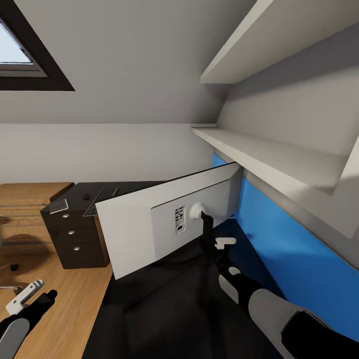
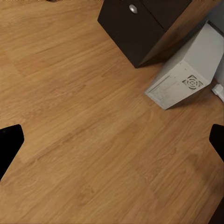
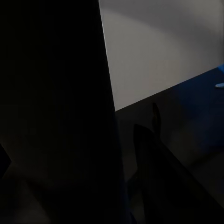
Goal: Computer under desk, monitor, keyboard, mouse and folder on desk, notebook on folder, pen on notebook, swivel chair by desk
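Observation:
The monitor [image 1: 149, 224] shows its pale grey back and hangs tilted over the black desk [image 1: 169, 309]. My right gripper [image 1: 204, 220] reaches up to the round mount on its back and is shut on it. In the right wrist view a dark surface [image 3: 51, 112] sits very close. The keyboard [image 1: 102, 199] and the small mouse [image 1: 86, 196] lie on the desk's far wing, with a thin grey notebook [image 1: 59, 205] beside them. My left gripper [image 1: 30, 298] hangs open over the wood floor. The grey computer [image 2: 186, 77] stands on the floor by the desk pedestal [image 2: 135, 28].
White shelves [image 1: 269, 154] jut out above the desk on the right, over a blue wall panel [image 1: 284, 244]. The three-drawer pedestal [image 1: 75, 234] stands beside a light-wood chest [image 1: 25, 204]. A chrome chair leg [image 1: 9, 287] shows at the left edge.

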Tool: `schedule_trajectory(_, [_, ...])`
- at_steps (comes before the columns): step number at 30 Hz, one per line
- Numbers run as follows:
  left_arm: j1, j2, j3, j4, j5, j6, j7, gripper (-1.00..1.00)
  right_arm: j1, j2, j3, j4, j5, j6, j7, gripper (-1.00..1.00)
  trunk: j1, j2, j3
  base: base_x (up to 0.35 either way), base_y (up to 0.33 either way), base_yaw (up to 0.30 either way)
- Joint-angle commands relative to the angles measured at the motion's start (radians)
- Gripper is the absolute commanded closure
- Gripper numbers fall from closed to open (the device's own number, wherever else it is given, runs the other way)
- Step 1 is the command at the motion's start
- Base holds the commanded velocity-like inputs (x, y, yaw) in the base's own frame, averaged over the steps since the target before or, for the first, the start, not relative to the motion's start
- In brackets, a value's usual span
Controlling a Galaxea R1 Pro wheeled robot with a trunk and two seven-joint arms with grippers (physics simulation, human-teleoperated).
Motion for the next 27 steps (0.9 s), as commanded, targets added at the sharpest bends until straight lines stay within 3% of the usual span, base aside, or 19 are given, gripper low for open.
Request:
schedule_trajectory(1, [-0.001,0.000,0.000,-0.002,0.006,0.004,0.006,-1.00,-0.001,-0.001,0.027,0.003,-0.021,-0.005,-0.008,1.00,0.000,-0.001,-0.001,0.000,0.000,0.000])
schedule_trajectory(6, [-0.001,0.001,0.002,-0.002,0.003,0.002,0.006,-1.00,-0.001,-0.001,0.028,0.002,-0.021,-0.006,-0.007,1.00,0.000,-0.001,-0.001,0.010,0.000,0.000])
schedule_trajectory(15, [-0.001,0.001,0.002,-0.002,-0.002,0.001,0.006,-1.00,-0.001,-0.001,0.028,0.002,-0.021,-0.006,-0.007,1.00,0.000,-0.001,-0.001,0.201,0.000,0.000])
schedule_trajectory(27, [-0.001,0.000,0.002,-0.002,0.000,0.001,0.006,-1.00,-0.001,-0.001,0.027,0.002,-0.021,-0.006,-0.007,1.00,0.000,-0.001,-0.001,0.018,0.000,0.000])
